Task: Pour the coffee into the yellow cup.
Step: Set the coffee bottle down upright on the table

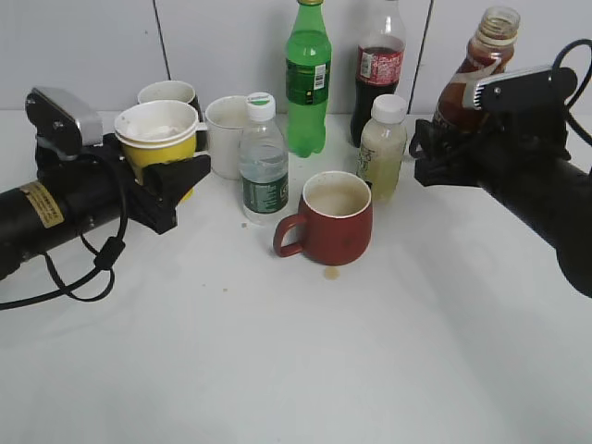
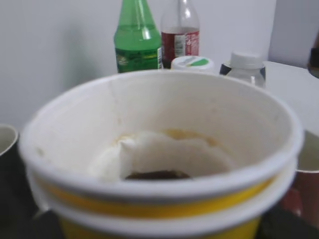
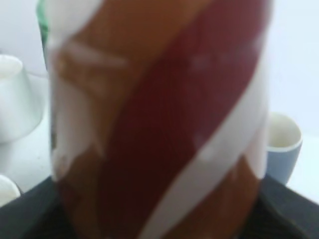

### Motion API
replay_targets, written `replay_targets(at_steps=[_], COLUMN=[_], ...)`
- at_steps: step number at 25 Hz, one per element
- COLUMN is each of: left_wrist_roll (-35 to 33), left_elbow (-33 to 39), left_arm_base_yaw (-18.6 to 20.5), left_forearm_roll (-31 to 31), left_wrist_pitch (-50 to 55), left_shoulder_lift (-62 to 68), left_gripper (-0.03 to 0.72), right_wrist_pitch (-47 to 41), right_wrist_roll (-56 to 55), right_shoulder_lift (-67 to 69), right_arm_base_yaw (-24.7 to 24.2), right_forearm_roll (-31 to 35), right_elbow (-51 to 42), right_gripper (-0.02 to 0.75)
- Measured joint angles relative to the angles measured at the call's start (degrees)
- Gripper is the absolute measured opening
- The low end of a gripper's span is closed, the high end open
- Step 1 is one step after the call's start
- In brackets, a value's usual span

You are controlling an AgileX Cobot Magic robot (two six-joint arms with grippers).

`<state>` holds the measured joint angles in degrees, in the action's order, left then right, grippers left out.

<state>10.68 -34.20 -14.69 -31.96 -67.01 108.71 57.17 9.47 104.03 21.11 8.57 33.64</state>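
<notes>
Two-arm pouring setup, seen from the front of the white table. The left gripper, at nine o'clock of the scene, is closed around the yellow cup, its dark fingers clasping the lower wall; the cup appears lifted clear of the table and roughly upright. The left wrist view looks straight into that cup: white inside, a brownish stain and a little dark residue at the bottom. The right gripper, at two o'clock, grips the coffee bottle about its labelled waist; the uncapped mouth leans slightly toward one o'clock. In the right wrist view the brown-red label with its white swoosh fills the picture, blurred. Cup and bottle are well apart, with a red mug, a clear water bottle and a pale capped bottle between them near the centre; a green bottle and a cola bottle stand at twelve o'clock.

Handling, as judgement: the paper cup is light and soft, so a firm squeeze would likely buckle its wall; hold low, gently. The bottle looks fairly stiff, smooth and slippery, heavier with liquid; the waist grip suits tilting.
</notes>
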Motion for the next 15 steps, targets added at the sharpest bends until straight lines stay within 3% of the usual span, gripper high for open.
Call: replay_targets(at_steps=[7, 15], left_wrist_roll=[-1.4, -3.0], left_elbow=[0.0, -4.8], left_arm_base_yaw=[0.0, 0.0], left_forearm_roll=[8.5, 9.7], left_wrist_pitch=[0.8, -0.1], left_shoulder_lift=[1.4, 10.4], left_gripper=[0.412, 0.409], right_wrist_pitch=[2.9, 8.4], right_wrist_roll=[-0.3, -0.5], right_shoulder_lift=[6.9, 14.6], right_arm_base_yaw=[0.0, 0.0], right_forearm_roll=[1.4, 1.5], right_elbow=[-0.6, -0.2], right_gripper=[0.505, 0.505])
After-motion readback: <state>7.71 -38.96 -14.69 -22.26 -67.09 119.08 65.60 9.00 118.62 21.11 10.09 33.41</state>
